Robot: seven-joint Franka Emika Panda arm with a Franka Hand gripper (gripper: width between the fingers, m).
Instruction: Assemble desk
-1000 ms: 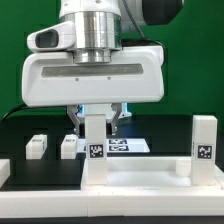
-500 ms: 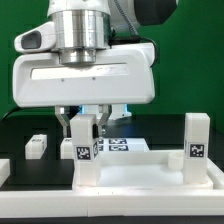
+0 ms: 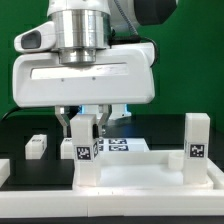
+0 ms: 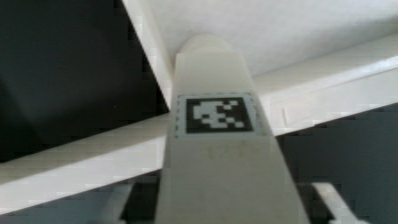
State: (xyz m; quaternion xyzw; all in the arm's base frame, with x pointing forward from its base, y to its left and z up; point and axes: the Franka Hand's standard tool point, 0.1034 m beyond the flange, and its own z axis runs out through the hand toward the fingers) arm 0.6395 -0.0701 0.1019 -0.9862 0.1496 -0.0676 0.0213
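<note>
The two-finger gripper clamps a square white plastic tagged leg upright between its fingers, standing on the wide white rimmed plastic desk top below them.

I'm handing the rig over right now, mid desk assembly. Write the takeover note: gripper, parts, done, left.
Gripper: shut on the square white plastic leg with a marker tag, upright at the exterior view's left corner of the wide white rimmed desk top.
Second tagged white leg: upright at the right corner, clear of the gripper.
Small white loose piece: on the black table, apart from the top.
Done: two legs stand on the top; whether the held one is fully seated cannot be told.
Left: finish this leg, then presumably the others.
</note>
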